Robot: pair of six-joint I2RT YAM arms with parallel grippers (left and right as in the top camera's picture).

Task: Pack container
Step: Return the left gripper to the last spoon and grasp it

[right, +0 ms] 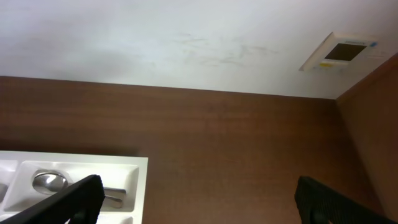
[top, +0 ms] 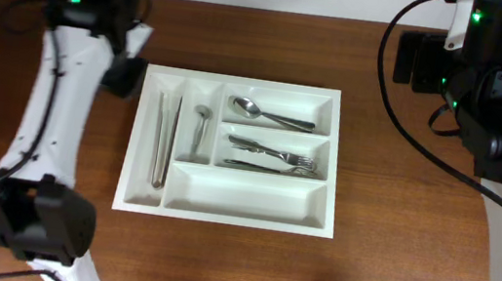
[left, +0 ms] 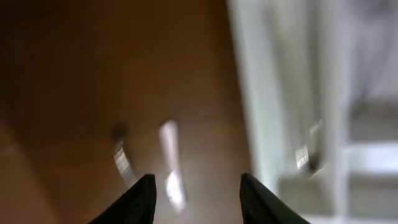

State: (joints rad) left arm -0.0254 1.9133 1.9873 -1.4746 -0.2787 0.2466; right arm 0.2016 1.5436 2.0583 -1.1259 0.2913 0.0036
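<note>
Seen from above, a dark brown wooden tabletop [top: 415, 233] with the container [top: 226, 214], a large white plastic cutlery tray, lying flat at its centre. The tray has two narrow upright compartments on its left side and three wide horizontal ones to the right of them.

The leftmost narrow compartment holds two long slim metal pieces [top: 165, 138] lying side by side; I cannot tell what kind of cutlery they are. The narrow compartment next to it holds a small spoon [top: 199, 128]. The top wide compartment holds a large spoon [top: 269, 116], its bowl to the left. The middle wide compartment holds forks [top: 279, 154], tines to the right.

My left fingers [left: 140, 202] hang over bare wood just beside the tray's upper left corner. My wrist view is badly blurred, but it shows the two dark tips parted a moderate way with nothing between them and the tray's white wall off to their right.

My right fingers [right: 74, 202] are spread wide and hold nothing. They are well apart from the tray, beyond its upper right corner, facing a pale wall [right: 186, 37] that carries a small white plate [right: 342, 51].
</note>
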